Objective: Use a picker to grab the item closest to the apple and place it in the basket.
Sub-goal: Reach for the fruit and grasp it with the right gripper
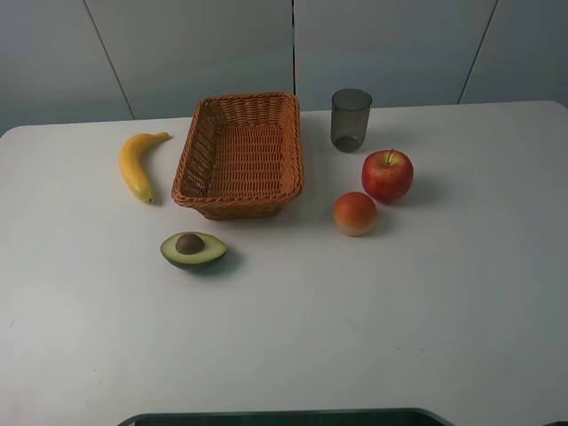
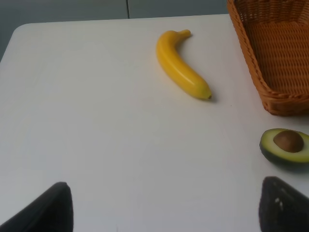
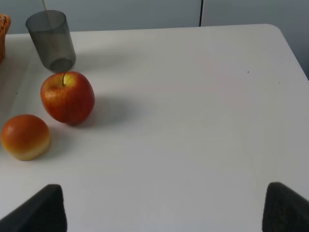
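A red apple (image 1: 387, 175) (image 3: 67, 97) stands right of the wicker basket (image 1: 238, 155) (image 2: 270, 43). Just in front of it, nearly touching, lies an orange-red peach-like fruit (image 1: 355, 213) (image 3: 25, 136). Neither arm shows in the exterior high view. In the left wrist view my left gripper (image 2: 171, 212) is open, its dark fingertips (image 2: 48, 210) wide apart over bare table, with nothing between them. My right gripper (image 3: 164, 210) is open too, well short of the apple and the round fruit, holding nothing.
A grey translucent cup (image 1: 351, 119) (image 3: 51, 40) stands behind the apple. A banana (image 1: 138, 163) (image 2: 182, 65) lies left of the basket, and a halved avocado (image 1: 193, 249) (image 2: 286, 145) in front of it. The white table (image 1: 373, 319) fills the view.
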